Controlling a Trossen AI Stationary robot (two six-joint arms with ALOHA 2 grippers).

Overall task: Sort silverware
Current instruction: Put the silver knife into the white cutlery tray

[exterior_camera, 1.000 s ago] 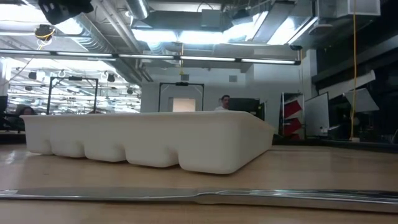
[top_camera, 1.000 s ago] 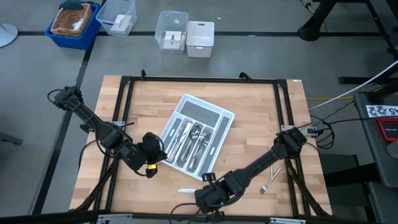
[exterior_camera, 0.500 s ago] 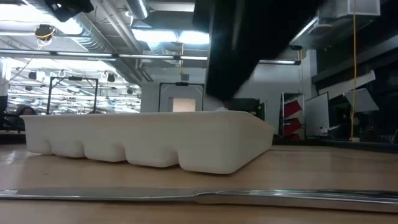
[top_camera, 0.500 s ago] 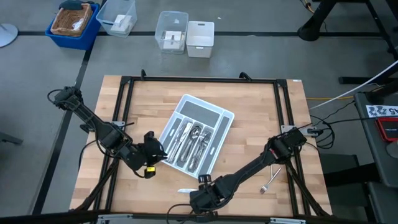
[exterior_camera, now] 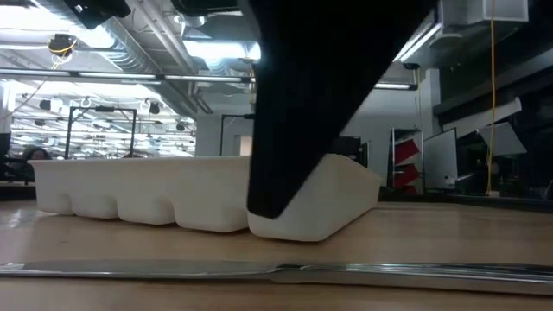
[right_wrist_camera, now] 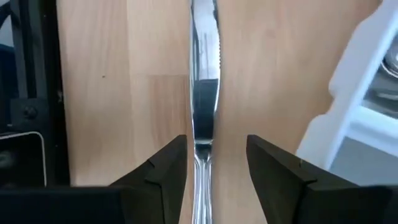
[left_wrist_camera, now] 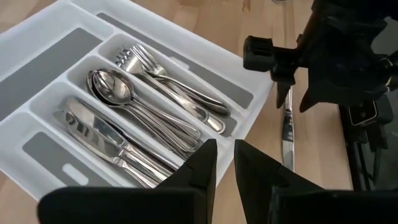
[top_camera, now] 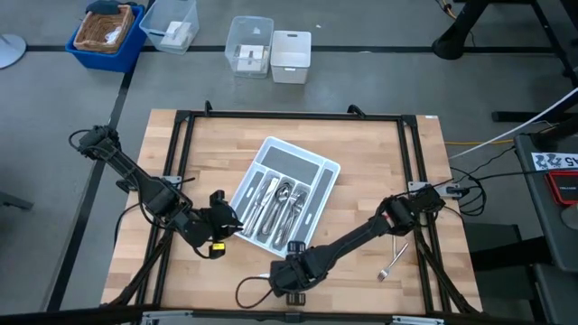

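A silver knife [right_wrist_camera: 204,93] lies flat on the wooden table near its front edge, lengthwise across the low view [exterior_camera: 276,272]. My right gripper [right_wrist_camera: 216,143] points steeply down over it, open, one finger on each side of the knife, touching nothing. It shows in the high view [top_camera: 287,275] and as a dark shape in the low view [exterior_camera: 294,130]. The light grey tray [top_camera: 312,164] holds forks [left_wrist_camera: 168,78], spoons [left_wrist_camera: 115,87] and knives [left_wrist_camera: 99,130] in separate compartments. My left gripper [left_wrist_camera: 225,155] hovers at the tray's near left side [top_camera: 226,221], its fingers narrowly apart and empty.
A lone fork [top_camera: 394,260] lies on the table at the near right. Black frame rails [top_camera: 289,116] run around the tabletop. Beyond the far edge stand a blue bin [top_camera: 107,36], two clear containers [top_camera: 250,45] and a white box [top_camera: 291,56].
My right gripper has come down and moved toward the table's left along the near edge. It now stands over the knife and fills the middle of the low view. The knife and the tray have not moved.
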